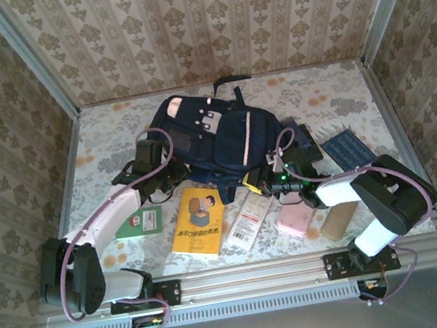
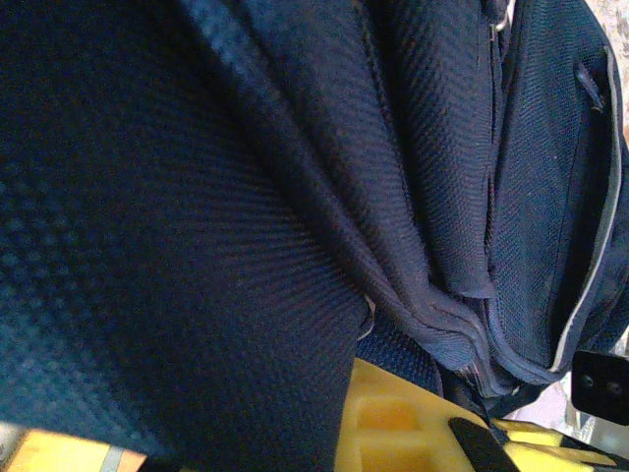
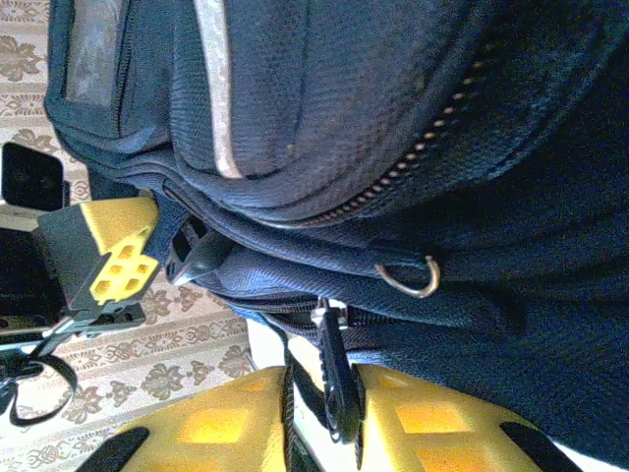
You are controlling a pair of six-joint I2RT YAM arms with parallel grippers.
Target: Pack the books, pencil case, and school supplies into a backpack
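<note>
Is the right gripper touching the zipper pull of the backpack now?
Touching. The right wrist view shows the dark zipper pull of the backpack between the yellow fingers of the right gripper, against the right finger, with a gap still open to the left one.

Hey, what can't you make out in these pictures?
- Left tool: left wrist view, backpack fabric covers its grip.
- Green booklet: top view, left arm overlaps it.
- Tan pouch: top view, right arm hides one end.
- Yellow book: top view, print too small.
</note>
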